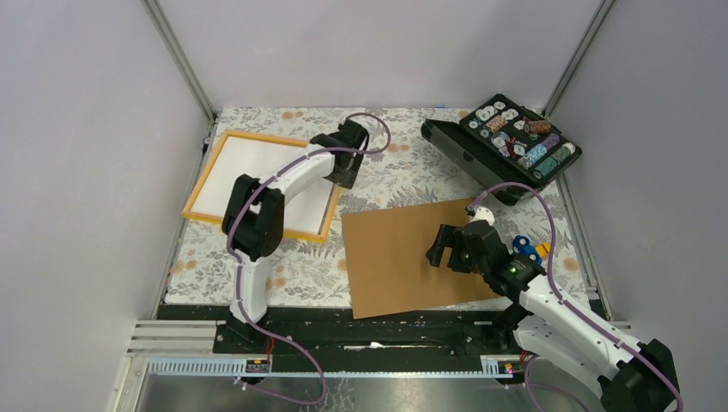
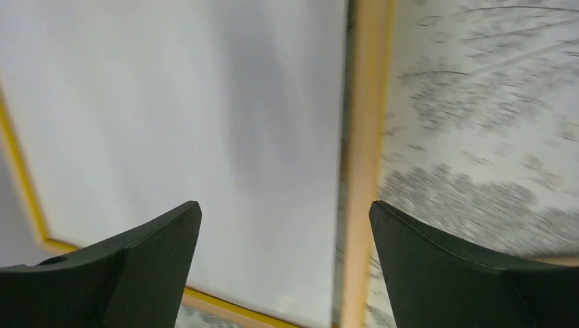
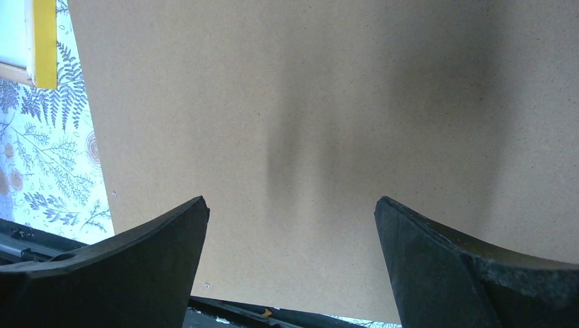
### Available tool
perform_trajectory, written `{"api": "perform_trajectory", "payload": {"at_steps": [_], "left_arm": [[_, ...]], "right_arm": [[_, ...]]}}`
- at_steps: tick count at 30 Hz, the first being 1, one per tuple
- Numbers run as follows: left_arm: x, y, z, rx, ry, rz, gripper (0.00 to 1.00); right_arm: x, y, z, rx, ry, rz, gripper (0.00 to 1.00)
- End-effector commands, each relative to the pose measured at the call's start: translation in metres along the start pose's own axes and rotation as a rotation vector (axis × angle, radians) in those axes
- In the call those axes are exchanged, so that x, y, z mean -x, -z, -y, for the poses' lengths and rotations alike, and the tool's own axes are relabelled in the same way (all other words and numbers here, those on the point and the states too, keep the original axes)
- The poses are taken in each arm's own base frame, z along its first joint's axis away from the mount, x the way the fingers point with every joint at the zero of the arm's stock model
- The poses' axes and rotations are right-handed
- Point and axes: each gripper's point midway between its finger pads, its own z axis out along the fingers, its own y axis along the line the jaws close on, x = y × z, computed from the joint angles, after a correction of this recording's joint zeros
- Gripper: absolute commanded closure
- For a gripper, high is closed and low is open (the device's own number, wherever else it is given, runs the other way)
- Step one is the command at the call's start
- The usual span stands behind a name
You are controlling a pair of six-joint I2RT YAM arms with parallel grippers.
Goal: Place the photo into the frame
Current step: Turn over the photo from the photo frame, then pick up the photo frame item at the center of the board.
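We see left fingers point(image 2: 136, 273) wide open, nothing held, over right side of frame point(image 1: 204, 174). Our right fingers point(image 3: 136, 273) wide open too, nothing held, over photo point(image 1: 395, 257). It lies brown side up by near edge of surface point(image 1: 300, 266). Frame flat at far left corner. Far right corner: black case point(image 1: 506, 146).

The top view was bright, evenly lit from overhead and sharp, with only faint, soft shadows. The left wrist view was smeared by motion blur, worst on the tablecloth point(image 2: 478, 137) at 3 o'clock. A grey shadow crossed the white panel of the frame point(image 2: 365, 102) toward 12 o'clock. The right wrist view was sharper, with two soft shadow bands on the photo point(image 3: 205, 102) from centre toward 1 o'clock.
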Motion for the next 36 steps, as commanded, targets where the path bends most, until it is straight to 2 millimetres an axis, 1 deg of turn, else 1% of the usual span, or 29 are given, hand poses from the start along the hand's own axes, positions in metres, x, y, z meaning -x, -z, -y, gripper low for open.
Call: {"api": "perform_trajectory", "payload": {"at_steps": [1,2,5,6,8,9,11,14,16,18,19,22,23,26,28,30,33,36], "left_arm": [[0.016,0.063,0.024,-0.275,0.248,0.083,0.02],[0.019,0.079,0.024,-0.33,0.283,0.122,0.02],[0.022,0.108,0.025,-0.429,0.373,0.19,0.01],[0.019,0.117,0.029,-0.474,0.393,0.198,0.01],[0.012,0.139,0.042,-0.615,0.431,0.23,0.01],[0.005,0.149,0.052,-0.697,0.444,0.236,0.01],[-0.013,0.165,0.063,-0.813,0.486,0.251,0.01],[-0.045,0.18,0.081,-0.97,0.561,0.239,0.01],[-0.069,0.184,0.089,-1.027,0.581,0.216,0.01],[-0.097,0.178,0.095,-1.022,0.609,0.168,0.01],[-0.106,0.178,0.099,-1.031,0.622,0.16,0.01],[-0.126,0.185,0.108,-1.075,0.682,0.17,0.01],[-0.13,0.187,0.11,-1.084,0.705,0.18,0.01],[-0.141,0.185,0.113,-1.076,0.777,0.195,0.01],[-0.146,0.183,0.115,-1.077,0.825,0.199,0.01],[-0.15,0.184,0.12,-1.092,0.838,0.192,0.01],[-0.153,0.182,0.126,-1.089,0.85,0.182,0.01],[-0.155,0.18,0.13,-1.077,0.856,0.177,0.01]], "right_arm": [[0.007,0.0,-0.006,0.012,0.018,0.019,0.0],[0.007,0.0,-0.006,0.011,0.02,0.016,0.0],[0.006,0.0,-0.006,0.009,0.018,0.01,0.0],[0.006,0.0,-0.005,0.007,0.016,0.008,0.0],[0.005,-0.001,-0.005,0.005,0.015,0.003,0.0],[0.004,-0.001,-0.005,0.003,0.015,0.0,0.0],[0.004,-0.003,-0.004,-0.003,0.014,-0.005,0.0],[0.001,-0.005,-0.005,-0.008,0.018,-0.027,0.0],[-0.003,-0.008,-0.005,-0.011,0.022,-0.047,0.0],[-0.005,-0.009,-0.006,-0.011,0.019,-0.066,0.0],[-0.007,-0.01,-0.006,-0.012,0.017,-0.074,0.0],[-0.006,-0.013,0.002,-0.057,-0.015,-0.058,0.0],[-0.004,-0.014,0.005,-0.081,-0.036,-0.044,0.0],[0.008,-0.012,0.018,-0.177,-0.097,0.014,0.0],[0.019,-0.005,0.045,-0.33,-0.175,0.103,0.0],[0.029,0.006,0.073,-0.462,-0.259,0.195,0.01],[0.041,0.018,0.101,-0.532,-0.363,0.313,0.03],[0.053,0.03,0.122,-0.581,-0.428,0.399,0.04]]}}
